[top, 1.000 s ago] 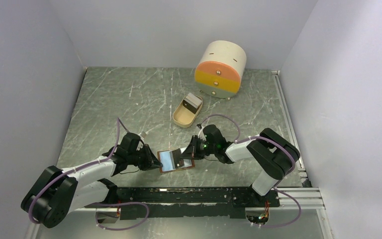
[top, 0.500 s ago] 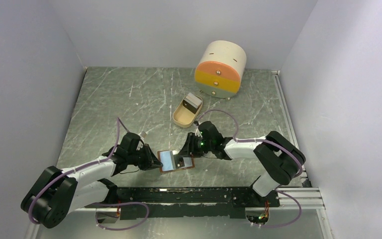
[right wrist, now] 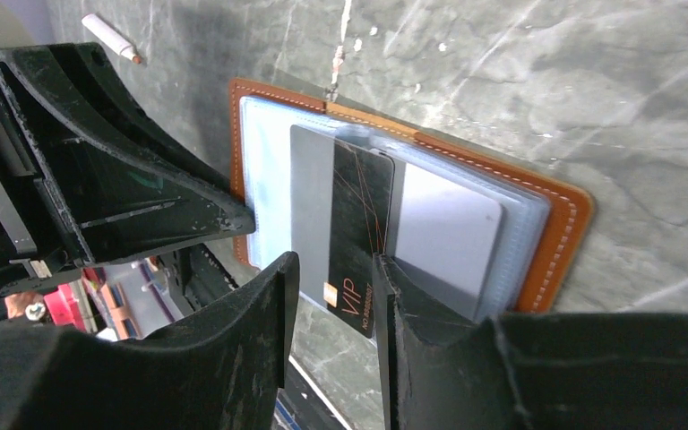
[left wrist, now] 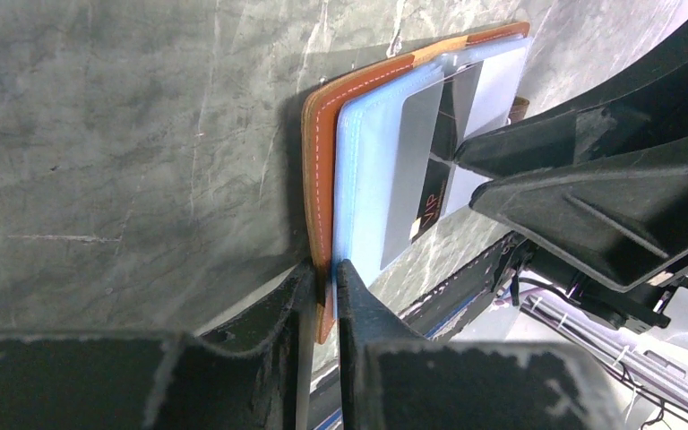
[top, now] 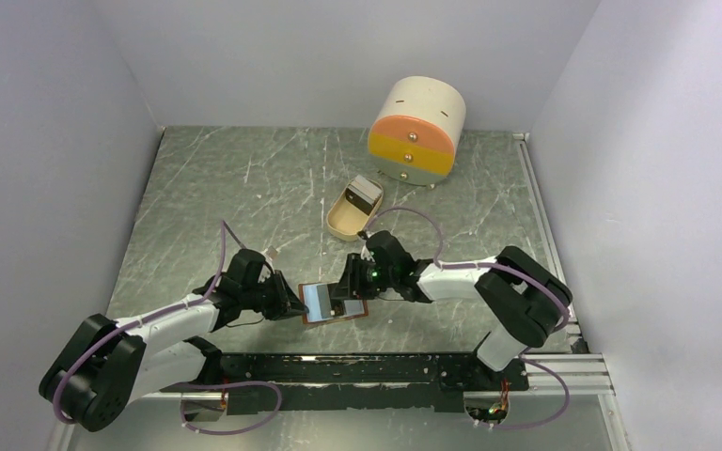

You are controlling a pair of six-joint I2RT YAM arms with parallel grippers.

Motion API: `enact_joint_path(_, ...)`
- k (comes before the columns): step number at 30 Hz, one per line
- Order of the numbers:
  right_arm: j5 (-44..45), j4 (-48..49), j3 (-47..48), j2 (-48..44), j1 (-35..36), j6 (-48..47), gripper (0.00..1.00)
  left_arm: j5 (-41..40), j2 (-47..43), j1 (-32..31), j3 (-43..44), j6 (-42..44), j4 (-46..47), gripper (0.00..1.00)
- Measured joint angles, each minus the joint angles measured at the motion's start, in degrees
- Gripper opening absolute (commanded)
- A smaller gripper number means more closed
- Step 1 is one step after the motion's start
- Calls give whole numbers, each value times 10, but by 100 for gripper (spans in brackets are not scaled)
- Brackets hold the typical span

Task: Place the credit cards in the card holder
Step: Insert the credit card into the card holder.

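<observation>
Card holder, top view: the card holder point(top: 332, 304) lies open and flat on the table point(top: 244, 188), directly between the two grippers.
Left gripper, top view: the left gripper point(top: 293, 303) sits at the holder's left edge.
Right gripper, top view: the right gripper point(top: 348, 289) is low over the holder's right half.
Left to do, top view: beyond the right gripper, a beige tray point(top: 343, 224) holds what look like more credit cards point(top: 367, 193). I judge these are not yet filed.
Grip, left wrist view: the left jaws are clenched on the holder's brown leather edge, pinning it to the table.
Cards, left wrist view: just ahead of those fingertips a grey card point(left wrist: 417, 152) sits in the clear pockets, with the right gripper over the far end.
Jaws, right wrist view: the right jaws stand apart and grasp nothing.
Black card, right wrist view: the black VIP card point(right wrist: 358, 215) pokes out of its pocket, its near end lying in the gap between the jaws.
Pale card, right wrist view: a pale card point(right wrist: 448, 242) sits deep in a pocket, just right of the fingertips.
Progress: three cards are in the holder. The black one seems only partly seated and likely needs a push.
</observation>
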Motion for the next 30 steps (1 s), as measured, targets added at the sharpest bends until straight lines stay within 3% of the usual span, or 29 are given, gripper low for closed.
enact_joint_path(17,-39,75,0,43,23,47,39,24,-19,0,0,-2,22,25)
enact_joint_path(21,-39,78,-1,42,23,48,37,31,-29,0,0,-3,23,19)
enact_joint_path(25,-32,64,-1,35,23,38,31,37,-30,0,0,-3,26,9)
enact_joint_path(30,-7,19,-1,4,23,9,17,42,-30,0,10,-2,21,9)
